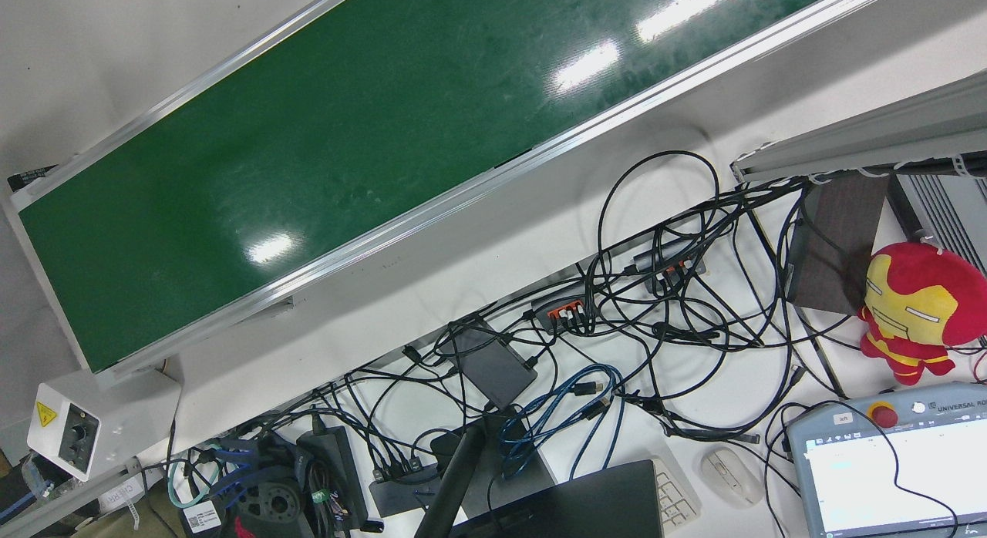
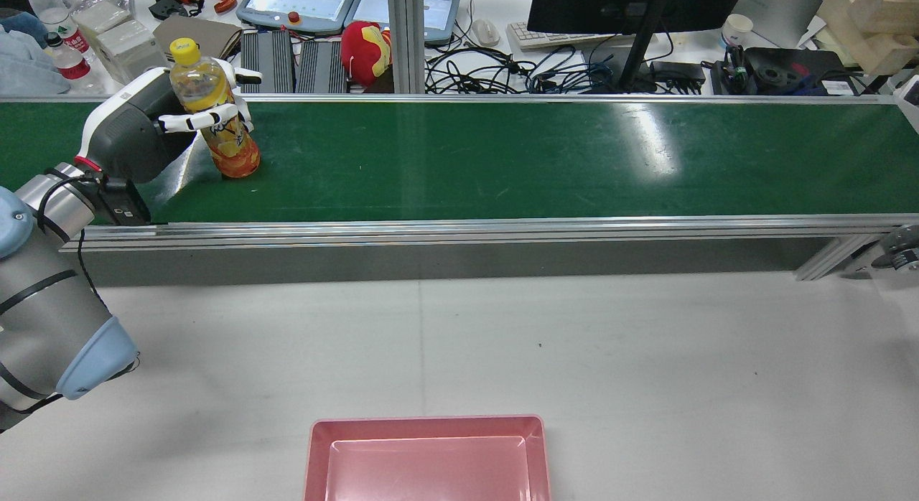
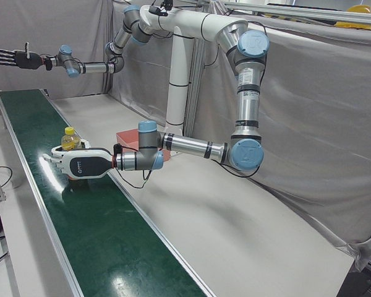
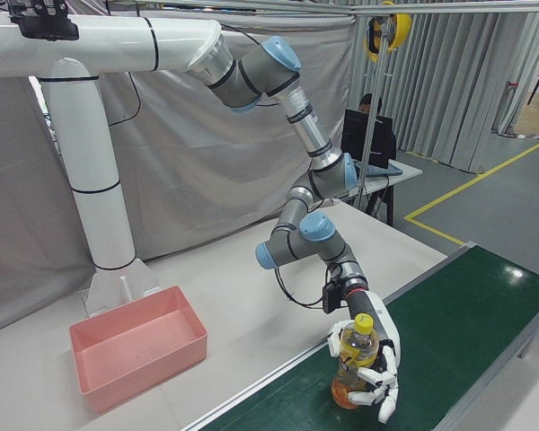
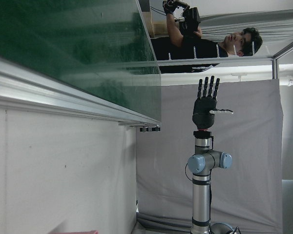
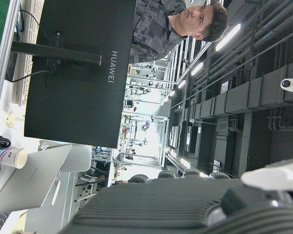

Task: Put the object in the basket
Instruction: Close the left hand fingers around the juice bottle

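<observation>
An orange juice bottle (image 2: 233, 149) with a yellow cap stands slightly tilted at the left end of the green conveyor belt (image 2: 502, 156). My left hand (image 2: 136, 131) is white and has its fingers wrapped around the bottle from the side. The bottle (image 4: 352, 355) and left hand (image 4: 382, 359) also show in the right-front view, and again in the left-front view, bottle (image 3: 68, 137) and left hand (image 3: 80, 165). The pink basket (image 2: 423, 422) sits empty on the grey table near me. My right hand (image 3: 15, 57) is dark, held high over the belt's far end, fingers spread and empty.
The belt's aluminium rail (image 2: 459, 228) runs between the belt and the table. Behind the belt is a desk with a monitor (image 2: 632, 6), tangled cables (image 1: 663, 307), a red plush toy (image 2: 366, 49) and teach pendants. A grey curtain (image 3: 309, 111) backs the station.
</observation>
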`<action>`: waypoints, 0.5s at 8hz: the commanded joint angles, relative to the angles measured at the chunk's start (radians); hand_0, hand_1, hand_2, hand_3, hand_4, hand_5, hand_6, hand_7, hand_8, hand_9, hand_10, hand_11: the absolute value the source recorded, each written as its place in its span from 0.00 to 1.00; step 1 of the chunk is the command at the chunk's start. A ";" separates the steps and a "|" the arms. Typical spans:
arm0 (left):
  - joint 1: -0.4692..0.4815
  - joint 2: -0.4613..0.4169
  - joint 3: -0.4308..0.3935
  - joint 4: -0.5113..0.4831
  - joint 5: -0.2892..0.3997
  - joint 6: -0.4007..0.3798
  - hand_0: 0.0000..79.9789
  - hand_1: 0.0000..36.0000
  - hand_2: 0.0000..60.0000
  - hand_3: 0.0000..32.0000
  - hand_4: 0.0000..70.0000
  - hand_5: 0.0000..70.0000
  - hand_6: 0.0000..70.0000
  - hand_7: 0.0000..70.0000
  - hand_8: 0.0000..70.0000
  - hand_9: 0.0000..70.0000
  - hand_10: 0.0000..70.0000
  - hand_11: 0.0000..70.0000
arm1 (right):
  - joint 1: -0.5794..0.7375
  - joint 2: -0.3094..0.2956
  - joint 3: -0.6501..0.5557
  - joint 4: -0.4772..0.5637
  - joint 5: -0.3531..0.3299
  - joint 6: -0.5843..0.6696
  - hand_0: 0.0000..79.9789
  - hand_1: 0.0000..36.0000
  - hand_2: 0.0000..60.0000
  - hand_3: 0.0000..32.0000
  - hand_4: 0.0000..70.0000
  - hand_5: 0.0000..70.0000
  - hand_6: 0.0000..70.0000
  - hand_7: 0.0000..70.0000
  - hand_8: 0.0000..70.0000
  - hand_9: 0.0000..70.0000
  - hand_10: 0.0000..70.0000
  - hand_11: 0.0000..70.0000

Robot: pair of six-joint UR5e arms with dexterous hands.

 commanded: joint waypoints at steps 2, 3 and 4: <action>0.006 -0.005 -0.066 0.027 0.007 -0.012 0.77 1.00 1.00 0.00 1.00 1.00 1.00 1.00 1.00 1.00 0.99 1.00 | 0.000 0.000 0.002 0.000 -0.001 0.000 0.00 0.00 0.00 0.00 0.00 0.00 0.00 0.00 0.00 0.00 0.00 0.00; 0.007 -0.001 -0.146 0.083 0.008 -0.007 0.80 1.00 1.00 0.00 1.00 1.00 1.00 1.00 1.00 1.00 1.00 1.00 | 0.000 0.000 0.002 0.000 -0.001 0.000 0.00 0.00 0.00 0.00 0.00 0.00 0.00 0.00 0.00 0.00 0.00 0.00; 0.035 0.002 -0.220 0.123 0.014 -0.004 0.87 1.00 1.00 0.00 1.00 1.00 1.00 1.00 1.00 1.00 1.00 1.00 | 0.000 0.000 0.002 0.000 0.001 0.000 0.00 0.00 0.00 0.00 0.00 0.00 0.00 0.00 0.00 0.00 0.00 0.00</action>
